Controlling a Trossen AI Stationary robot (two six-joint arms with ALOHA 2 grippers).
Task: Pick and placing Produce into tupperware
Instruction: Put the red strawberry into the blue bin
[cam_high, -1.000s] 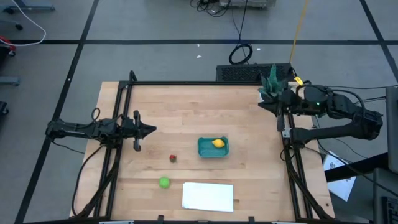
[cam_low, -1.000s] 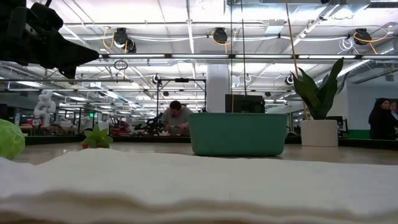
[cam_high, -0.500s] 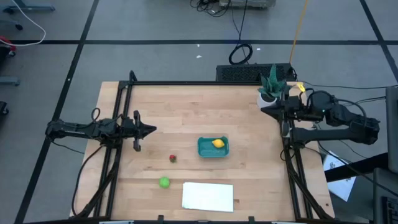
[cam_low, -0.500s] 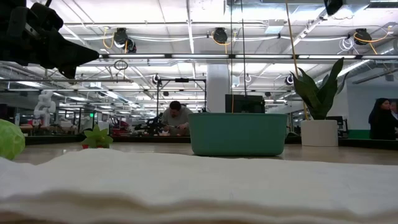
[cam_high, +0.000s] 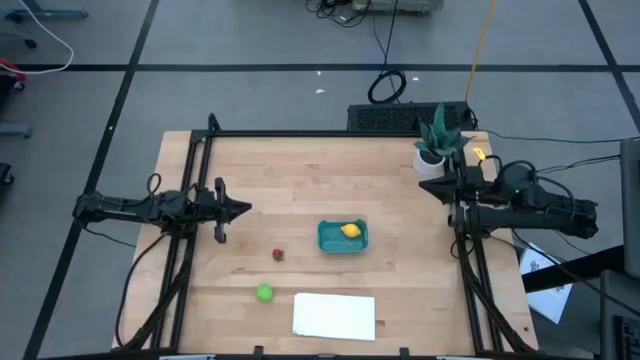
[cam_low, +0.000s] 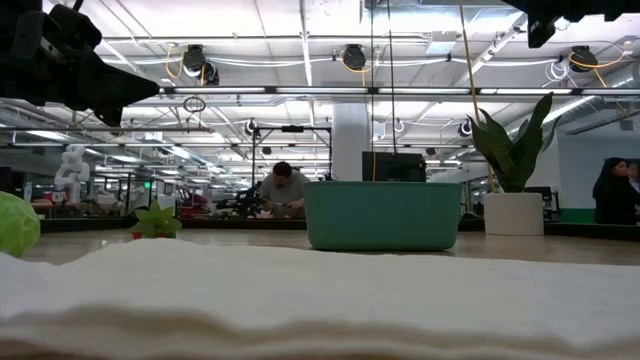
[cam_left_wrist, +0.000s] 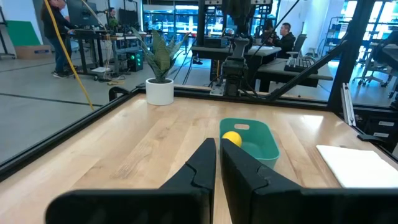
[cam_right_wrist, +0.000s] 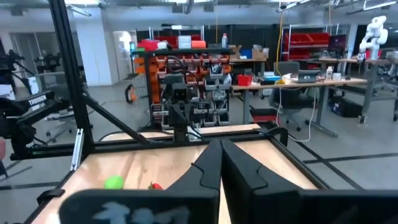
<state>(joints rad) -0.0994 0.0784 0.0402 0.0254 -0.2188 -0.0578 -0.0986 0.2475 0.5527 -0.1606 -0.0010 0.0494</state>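
You've got a wooden table (cam_high: 300, 180): green ball (cam_high: 264, 293) at 7 o'clock, red fruit (cam_high: 278, 254) nearer centre, lemon (cam_high: 350, 230) inside the tupperware (cam_high: 342, 237). No readable writing. Left gripper (cam_high: 243, 209) at 9 and right gripper (cam_high: 427, 184) at 3, both pressed together, empty.

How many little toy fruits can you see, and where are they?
3. The yellow lemon lies inside the teal tub. The small red fruit sits on the table left of the tub. The green ball sits nearer the front edge, beside the white sheet.
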